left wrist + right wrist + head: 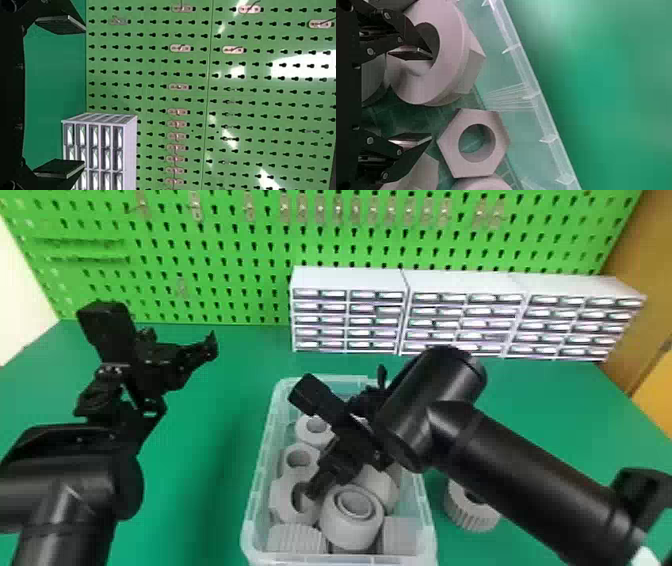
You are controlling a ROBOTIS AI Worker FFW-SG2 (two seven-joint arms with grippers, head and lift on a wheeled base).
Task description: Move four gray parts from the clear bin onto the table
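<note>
Hanging over the bin point(256, 510), the right gripper point(431, 97) has its fingers spread wide and grips nothing; one finger lies at the bore of a thick ring point(451, 59), at about eight o'clock in the bin from the head's side, though how deep it sits I cannot tell; the other stands outside the ring's edge, near a nut point(449, 152), so the likely aim is to pinch the ring's wall, the hole giving that finger an inner face to press on; the nut lies close enough that the outer finger might catch it on closing; one ribbed part point(471, 510) is on the table point(200, 485), just outside the bin at four o'clock, a short carry for the right arm; if it counts, three remain to be moved, and the bin holds ample stock; the left gripper point(84, 96) is parked at ten o'clock from the bin, fingers apart and empty, facing the pegboard point(150, 79), out of the right arm's way; the drawers point(455, 285) stand at one o'clock, beyond the work.
</note>
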